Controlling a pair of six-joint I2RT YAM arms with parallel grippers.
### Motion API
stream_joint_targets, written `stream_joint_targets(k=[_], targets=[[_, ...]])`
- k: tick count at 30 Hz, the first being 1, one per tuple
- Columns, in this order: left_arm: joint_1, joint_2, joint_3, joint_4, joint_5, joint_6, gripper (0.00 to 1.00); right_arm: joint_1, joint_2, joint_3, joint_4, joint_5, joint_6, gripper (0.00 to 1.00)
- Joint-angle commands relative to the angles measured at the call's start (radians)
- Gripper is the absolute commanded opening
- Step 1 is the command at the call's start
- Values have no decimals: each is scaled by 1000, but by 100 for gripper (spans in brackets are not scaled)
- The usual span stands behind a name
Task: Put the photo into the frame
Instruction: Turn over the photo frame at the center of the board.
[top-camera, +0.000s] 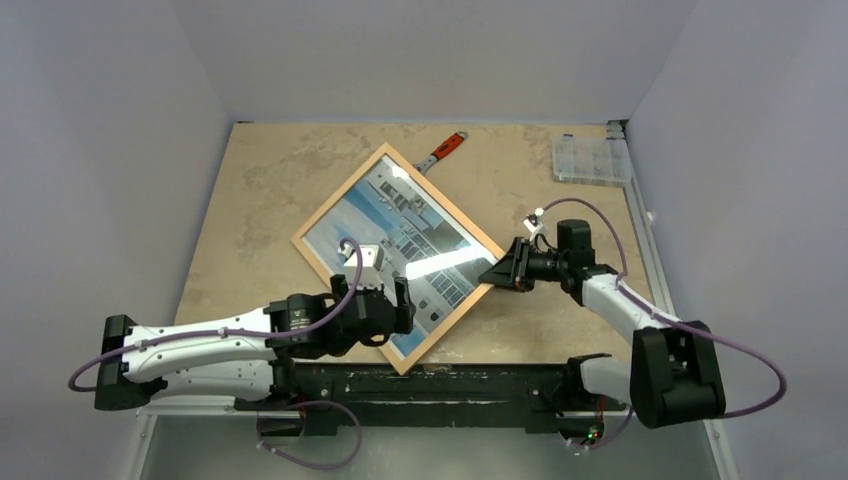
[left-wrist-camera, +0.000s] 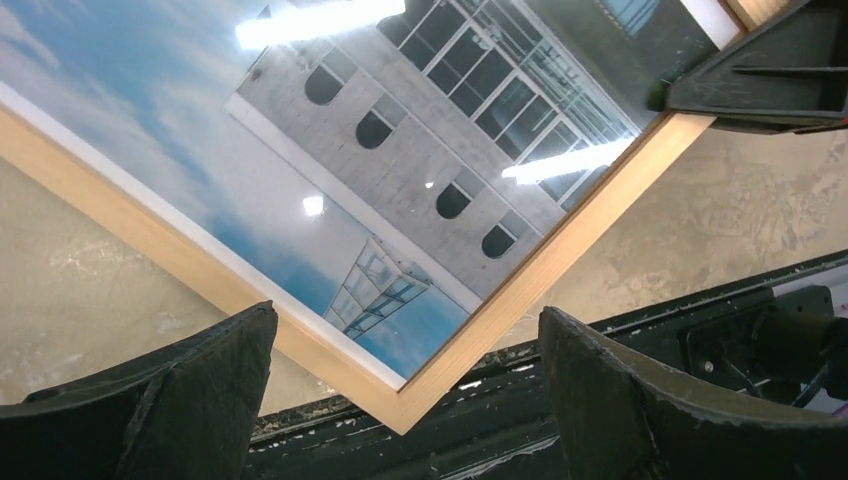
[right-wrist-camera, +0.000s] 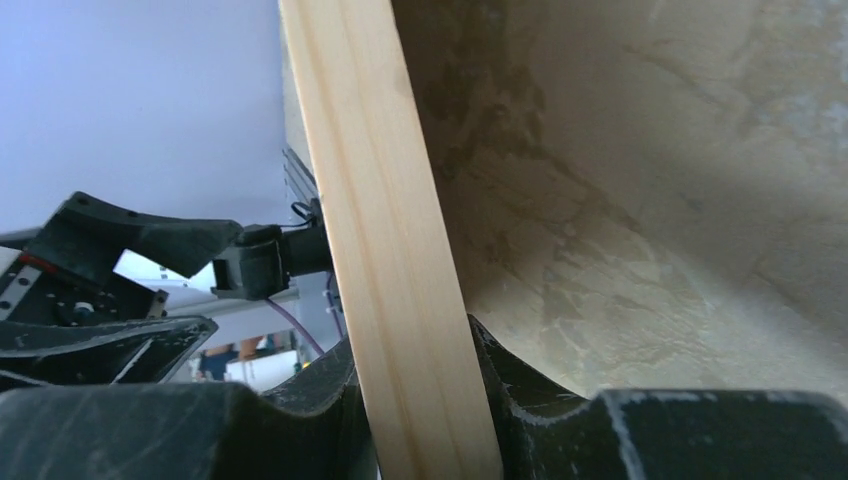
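Observation:
The light wood frame (top-camera: 340, 193) is set diagonally over the table, its right side held up off it. The photo (top-camera: 400, 240), a white building under blue sky, shows inside it behind glare streaks. My right gripper (top-camera: 497, 272) is shut on the frame's right edge near its right corner; in the right wrist view the wood strip (right-wrist-camera: 385, 220) sits clamped between the jaws of the gripper (right-wrist-camera: 415, 350). My left gripper (top-camera: 403, 318) is open and empty above the frame's near corner. In the left wrist view that gripper (left-wrist-camera: 405, 315) straddles the frame's corner (left-wrist-camera: 560, 250) without touching it, with the photo (left-wrist-camera: 380, 170) beyond.
A red-handled wrench (top-camera: 443, 152) lies just past the frame's far corner. A clear plastic parts box (top-camera: 590, 160) sits at the back right. A black rail (top-camera: 480, 385) runs along the table's near edge, right below the frame's near corner.

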Motion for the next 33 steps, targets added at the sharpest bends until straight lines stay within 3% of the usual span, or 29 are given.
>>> stream_joint_targets(k=[1, 5, 10, 17, 19, 23, 24, 33], targets=[[89, -12, -69, 68, 134, -79, 100, -26, 101, -23, 42, 141, -186, 14], [197, -7, -141, 88, 211, -117, 100, -43, 139, -13, 37, 184, -194, 15], [304, -5, -208, 54, 269, -186, 100, -44, 141, 24, -23, 259, -218, 33], [377, -30, -294, 33, 284, -249, 100, -45, 242, 54, -84, 294, -228, 43], [389, -35, -318, 44, 291, -258, 100, -46, 277, 55, -80, 266, -226, 51], [404, -41, -351, 57, 295, -269, 100, -46, 281, 44, -78, 270, -211, 91], [407, -41, -357, 58, 295, -268, 100, -47, 270, 42, -81, 280, -211, 95], [429, -21, -369, 68, 298, -259, 100, -49, 91, 104, -197, 497, -219, 99]])
